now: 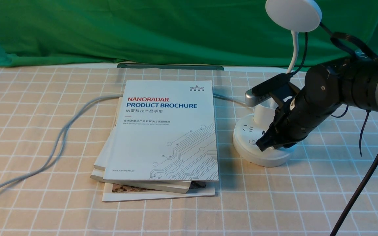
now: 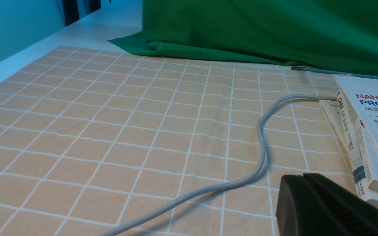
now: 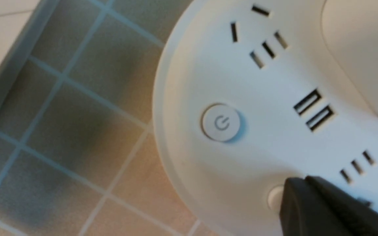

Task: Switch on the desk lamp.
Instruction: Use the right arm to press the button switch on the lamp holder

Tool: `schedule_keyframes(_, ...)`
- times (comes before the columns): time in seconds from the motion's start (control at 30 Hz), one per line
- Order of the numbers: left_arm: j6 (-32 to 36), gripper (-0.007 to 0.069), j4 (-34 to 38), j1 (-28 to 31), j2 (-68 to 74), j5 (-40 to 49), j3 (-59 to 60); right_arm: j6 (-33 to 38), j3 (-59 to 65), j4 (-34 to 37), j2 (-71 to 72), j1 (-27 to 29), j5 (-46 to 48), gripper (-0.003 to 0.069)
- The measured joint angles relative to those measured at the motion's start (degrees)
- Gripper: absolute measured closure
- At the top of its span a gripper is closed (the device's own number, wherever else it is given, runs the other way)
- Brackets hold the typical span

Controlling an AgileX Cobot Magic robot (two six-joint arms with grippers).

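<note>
The bench [image 1: 44,203], under a checked cloth, carries a stack of brochures [image 1: 166,131] at the centre of the front view. The desk lamp [image 1: 248,149] stands just right of them, its disc head at the upper right edge showing no clear glow. It looks like light, smooth plastic on a wide flat base with a bendy neck. It probably needs no grasp, only a straight downward press on a button, since a sideways shove could slide it on the cloth. The right fingers [image 3: 307,196] are pressed together, holding nothing, with their tip low over the base. The left fingers [image 2: 310,196], likewise closed and empty, sit near a grey cable [image 2: 261,137]. Only the right wrist view shows the power button [image 3: 221,122] in the clear, and a smaller button [image 3: 274,196] half hidden under the tip. The left wrist view misses the lamp altogether.
</note>
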State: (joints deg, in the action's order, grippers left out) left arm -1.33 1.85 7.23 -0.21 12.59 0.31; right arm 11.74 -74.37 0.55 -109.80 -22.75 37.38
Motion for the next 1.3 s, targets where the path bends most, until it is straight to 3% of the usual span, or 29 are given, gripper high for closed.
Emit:
schedule_keyframes(0.87, 0.0, 0.0603, 0.0, 0.0, 0.0, 0.0, 0.0, 0.0, -1.4, -0.8, -1.9, -0.6, 1.4, 0.0629)
schedule_keyframes(1.3, 0.0, 0.0603, 0.0, 0.0, 0.0, 0.0, 0.0, -3.5, 10.3, -0.5, 18.6, -0.6, -0.5, 0.0625)
